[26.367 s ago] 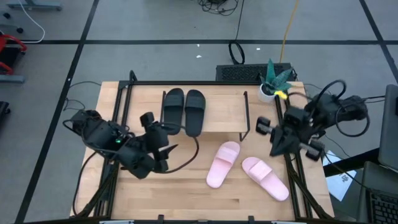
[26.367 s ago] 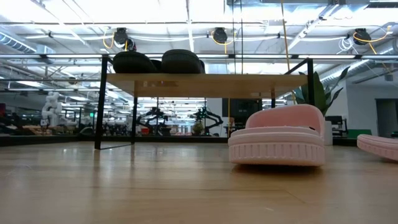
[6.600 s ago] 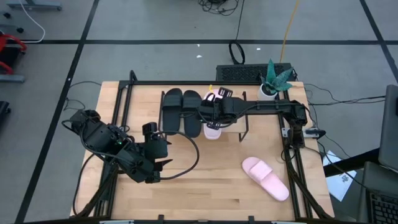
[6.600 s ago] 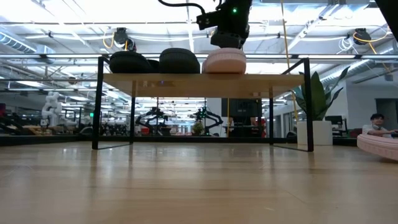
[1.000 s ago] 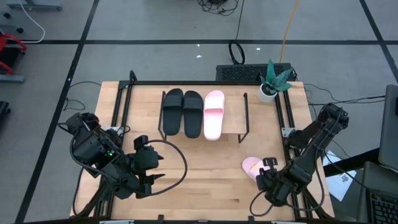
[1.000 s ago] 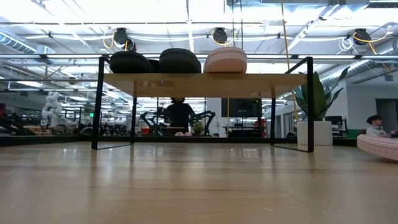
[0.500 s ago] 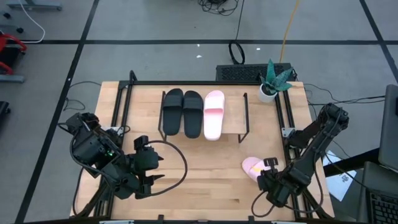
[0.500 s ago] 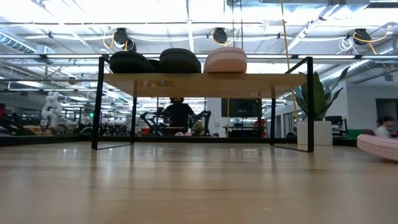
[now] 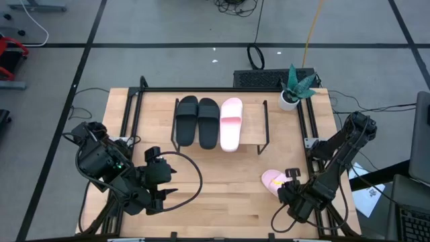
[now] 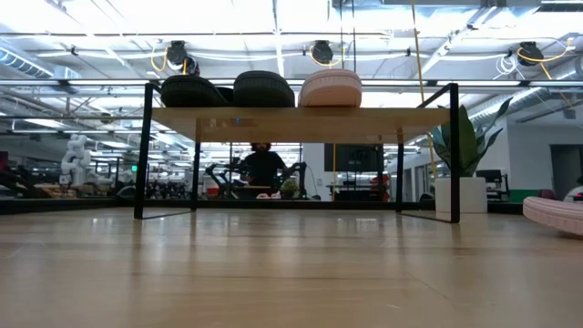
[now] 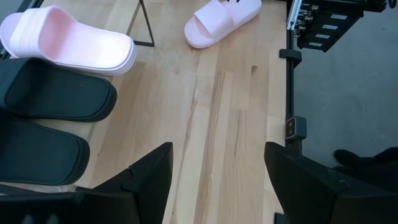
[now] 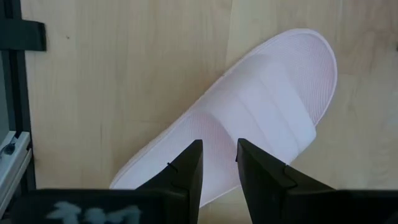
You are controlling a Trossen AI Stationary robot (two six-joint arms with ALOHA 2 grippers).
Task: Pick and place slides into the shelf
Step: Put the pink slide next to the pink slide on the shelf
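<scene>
The shelf (image 9: 252, 128) stands mid-table and carries two black slides (image 9: 187, 119) (image 9: 209, 122) and one pink slide (image 9: 230, 124) side by side, soles down on its plank (image 10: 301, 114). The second pink slide (image 12: 249, 124) lies flat on the table near the right edge (image 9: 271, 179). My right gripper (image 12: 219, 163) points down over this slide's middle, beside its strap, open with a narrow gap. My left gripper (image 11: 217, 162) waits at the near left of the table (image 9: 161, 181), open wide.
A potted plant (image 9: 293, 87) stands at the table's far right corner. Black rails (image 9: 312, 144) run along the table's sides. Bare wood lies between the shelf and the near edge (image 9: 215, 188). A person (image 10: 262, 166) shows in the room behind the shelf.
</scene>
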